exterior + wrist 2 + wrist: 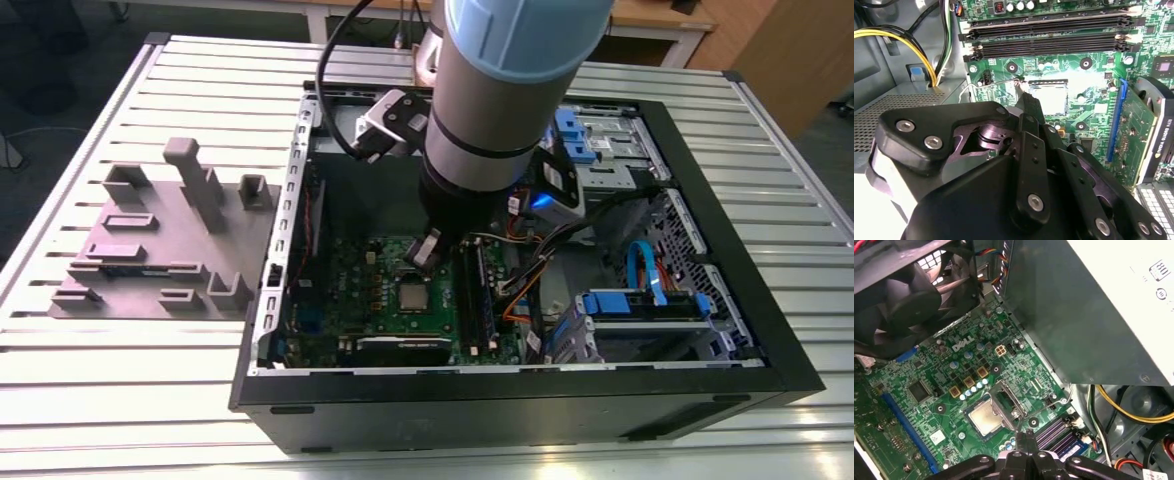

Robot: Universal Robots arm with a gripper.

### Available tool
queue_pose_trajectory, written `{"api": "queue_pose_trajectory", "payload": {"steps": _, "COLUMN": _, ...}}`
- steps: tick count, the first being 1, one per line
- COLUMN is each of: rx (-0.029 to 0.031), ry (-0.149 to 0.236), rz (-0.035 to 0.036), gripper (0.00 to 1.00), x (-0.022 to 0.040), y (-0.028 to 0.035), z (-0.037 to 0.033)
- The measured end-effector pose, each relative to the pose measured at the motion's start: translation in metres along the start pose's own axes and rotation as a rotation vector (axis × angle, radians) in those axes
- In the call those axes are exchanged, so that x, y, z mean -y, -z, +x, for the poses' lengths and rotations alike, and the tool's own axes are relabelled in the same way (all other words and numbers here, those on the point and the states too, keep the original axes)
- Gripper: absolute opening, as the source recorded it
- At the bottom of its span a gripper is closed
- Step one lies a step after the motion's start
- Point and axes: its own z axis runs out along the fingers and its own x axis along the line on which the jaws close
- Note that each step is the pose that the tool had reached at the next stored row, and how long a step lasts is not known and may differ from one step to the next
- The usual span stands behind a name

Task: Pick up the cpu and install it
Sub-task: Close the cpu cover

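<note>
The cpu (986, 418) is a small silvery square with a tan rim. It lies flat in the socket on the green motherboard (944, 390), and it also shows in the exterior view as the cpu (414, 296) and in the second wrist view as the cpu (1050, 98). The socket's metal frame (1007, 399) stands swung open beside it. My gripper (1029, 436) hovers just off the chip's edge, near the thin wire lever (996, 83). Its fingers (1027, 102) are pressed together with nothing between them. Seen from the exterior view, the gripper (427, 250) hangs above the board.
The open black computer case (747, 385) lies on a slatted metal table. Black memory sticks (1049, 35), a case fan (909, 295), the power supply wall (1094, 315), yellow cables (909, 42) and a graphics card (1149, 135) crowd the socket. A grey fixture block (160, 240) sits at the exterior view's left.
</note>
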Motion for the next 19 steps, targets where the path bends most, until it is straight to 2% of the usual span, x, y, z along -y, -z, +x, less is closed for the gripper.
{"api": "queue_pose_trajectory", "payload": {"steps": 6, "rx": 0.0, "ry": 0.0, "rz": 0.0001, "gripper": 0.1, "x": 0.0021, "y": 0.0006, "z": 0.0029}}
{"api": "queue_pose_trajectory", "payload": {"steps": 19, "rx": -0.0001, "ry": 0.0, "rz": 0.0, "gripper": 0.1, "x": 0.0023, "y": 0.0006, "z": 0.0032}}
